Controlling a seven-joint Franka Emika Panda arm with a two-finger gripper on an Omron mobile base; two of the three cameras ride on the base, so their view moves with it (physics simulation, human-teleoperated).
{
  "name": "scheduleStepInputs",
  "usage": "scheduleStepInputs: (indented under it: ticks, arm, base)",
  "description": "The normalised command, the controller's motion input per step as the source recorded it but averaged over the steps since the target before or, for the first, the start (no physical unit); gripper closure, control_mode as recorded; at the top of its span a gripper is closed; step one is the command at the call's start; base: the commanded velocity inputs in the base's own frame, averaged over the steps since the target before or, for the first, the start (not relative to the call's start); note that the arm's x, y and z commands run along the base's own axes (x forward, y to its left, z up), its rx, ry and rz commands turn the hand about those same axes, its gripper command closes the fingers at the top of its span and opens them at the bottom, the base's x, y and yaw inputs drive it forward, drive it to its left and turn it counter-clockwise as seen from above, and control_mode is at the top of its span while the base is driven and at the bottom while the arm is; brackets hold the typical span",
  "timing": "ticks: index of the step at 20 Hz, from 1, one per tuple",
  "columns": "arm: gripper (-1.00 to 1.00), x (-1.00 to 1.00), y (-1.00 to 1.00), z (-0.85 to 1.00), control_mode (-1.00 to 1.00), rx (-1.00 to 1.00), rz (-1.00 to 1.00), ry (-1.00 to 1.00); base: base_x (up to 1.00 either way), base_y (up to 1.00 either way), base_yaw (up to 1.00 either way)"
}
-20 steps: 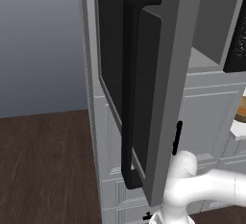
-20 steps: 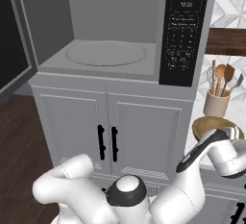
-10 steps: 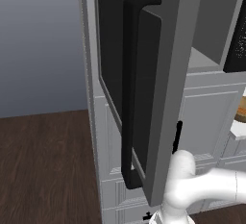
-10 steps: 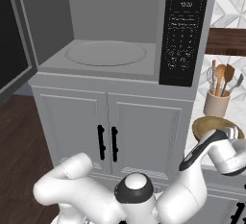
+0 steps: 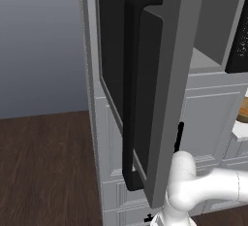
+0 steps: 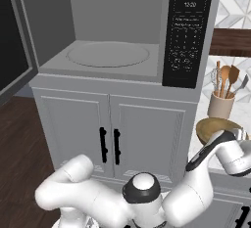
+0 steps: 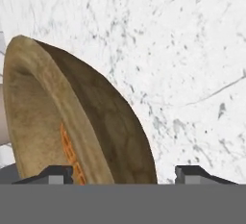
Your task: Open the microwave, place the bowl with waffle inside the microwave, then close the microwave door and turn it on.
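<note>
The microwave [image 6: 188, 36] stands open, its grey cavity and round turntable [image 6: 108, 55] bare. The microwave door [image 5: 167, 89] is swung wide out to the left, black bar handle [image 5: 133, 89] facing me; its edge [image 6: 10, 60] shows at the left of the right base view. The brownish bowl [image 6: 215, 126] rests on the white counter right of the microwave, with my wrist [image 6: 234, 154] just in front of it. In the hand view the bowl [image 7: 110, 122] fills the left half, an orange waffle [image 7: 69, 151] inside. My gripper [image 7: 125, 172] is open, its tips astride the bowl's near wall.
Grey cupboard doors [image 6: 117, 139] with short black handles sit under the microwave. A beige holder of wooden utensils [image 6: 220, 105] stands behind the bowl. Marble counter [image 7: 182, 50] spreads right of the bowl. Dark wood floor [image 5: 43, 162] lies left of the open door.
My elbow has swung a little to the right and up. The hand has stayed by the bowl, barely lower. The door has not moved, but the bowl has tipped a little.
</note>
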Motion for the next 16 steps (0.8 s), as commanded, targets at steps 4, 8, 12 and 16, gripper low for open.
scheduleStepInputs:
  ticks: [4, 8, 12, 16]
  arm:
    - [1.00, 0.00, -0.03, 0.00, -1.00, 0.00, 0.00, 0.00]
    - [1.00, -0.07, 0.00, 0.00, -1.00, 0.00, 0.00, 0.00]
    - [1.00, -0.69, 0.00, 0.16, -1.00, 0.00, 0.00, -0.10]
    - [1.00, -1.00, -0.04, 0.40, -1.00, 0.00, 0.00, -0.22]
  base:
    - [0.00, 0.00, 0.00]
    - [0.00, 0.00, 0.00]
    - [0.00, 0.00, 0.00]
    - [0.00, 0.00, 0.00]
